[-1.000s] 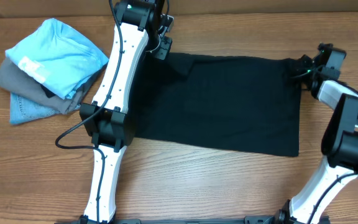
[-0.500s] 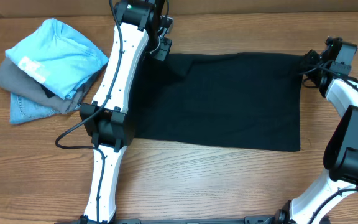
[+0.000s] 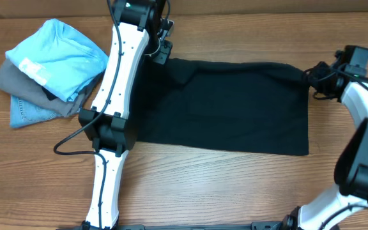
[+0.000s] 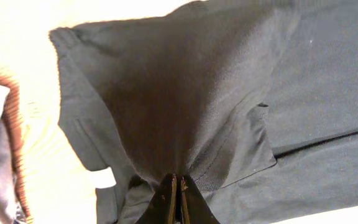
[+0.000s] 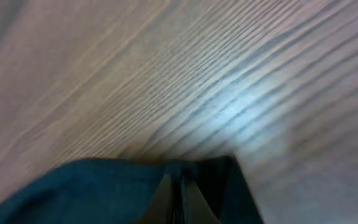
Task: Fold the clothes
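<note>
Black cloth (image 3: 229, 105) lies spread over the wooden surface (image 3: 222, 185), its near hem flat and free of either arm. Farther back, the far edge is held at both corners. The left hand (image 4: 178, 190) is clenched on the far left corner. Its wrist view shows the fingers pressed together, a ridge of fabric rising out of them and a seamed sleeve lying to one side. The right hand (image 5: 180, 186) is clamped on the far right corner, with a fold of dark fabric pinched between its closed fingers and bare wood beyond. Between the two grasps the far edge looks fairly straight, with slight wrinkles near the left corner. Off to the left, apart from the garment, sits a stack of folded clothes (image 3: 50, 70) with a light blue shirt on top.

The step in hand looks like the first fold, with both far corners gripped. The next move probably calls for both hands to lift together and carry the far edge toward the near hem. Even tension should let the cloth land square rather than bunching.
</note>
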{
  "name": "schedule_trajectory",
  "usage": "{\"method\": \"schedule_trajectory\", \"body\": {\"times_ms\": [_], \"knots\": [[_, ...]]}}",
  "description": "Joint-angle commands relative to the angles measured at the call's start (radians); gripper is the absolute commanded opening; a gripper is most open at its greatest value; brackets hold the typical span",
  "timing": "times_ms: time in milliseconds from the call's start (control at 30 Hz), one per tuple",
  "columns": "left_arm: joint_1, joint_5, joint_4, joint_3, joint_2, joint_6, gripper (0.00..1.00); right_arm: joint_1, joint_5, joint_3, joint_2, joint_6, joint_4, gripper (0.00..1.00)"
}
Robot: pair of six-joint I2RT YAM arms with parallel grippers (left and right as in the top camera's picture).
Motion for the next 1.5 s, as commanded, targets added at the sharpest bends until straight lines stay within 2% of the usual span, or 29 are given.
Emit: {"method": "schedule_trajectory", "body": {"times_ms": [0,233,467,633,800,1000,1267,1300,1333,1367,1400,1467], "knots": [[0.018,-0.012,-0.003,0.027,-0.092,-0.025,0.04,-0.015,0.006,0.01,-0.101,0.0,-0.039,0.04],[0.021,-0.011,-0.003,-0.051,-0.175,-0.028,0.04,-0.016,0.037,0.01,-0.16,-0.008,-0.194,0.04],[0.029,-0.019,-0.003,-0.361,-0.342,-0.027,0.04,-0.016,0.077,0.01,-0.184,-0.03,-0.328,0.04],[0.036,-0.013,-0.003,-0.515,-0.418,-0.026,0.04,-0.016,0.077,0.01,-0.184,-0.029,-0.418,0.04],[0.035,-0.017,-0.003,-0.623,-0.425,-0.02,0.04,-0.016,0.079,0.01,-0.184,-0.029,-0.526,0.04],[0.036,-0.05,-0.003,-0.753,-0.425,-0.021,0.04,-0.016,0.189,0.01,-0.184,-0.022,-0.649,0.04],[0.053,-0.049,-0.003,-0.783,-0.44,-0.024,0.04,-0.016,0.246,0.01,-0.184,0.001,-0.732,0.04],[0.055,-0.049,-0.003,-0.783,-0.444,-0.024,0.04,-0.016,0.246,0.01,-0.184,0.001,-0.734,0.07],[0.057,-0.049,-0.003,-0.783,-0.446,-0.023,0.04,-0.016,0.249,0.01,-0.184,0.001,-0.734,0.2],[0.059,-0.049,-0.003,-0.783,-0.448,-0.023,0.04,-0.016,0.249,0.01,-0.184,0.001,-0.732,0.48],[0.06,-0.048,-0.003,-0.783,-0.448,-0.024,0.04,-0.016,0.249,0.01,-0.184,0.002,-0.729,0.55],[0.06,-0.047,-0.003,-0.783,-0.448,-0.024,0.04,-0.016,0.249,0.01,-0.184,0.009,-0.718,0.56]]}}
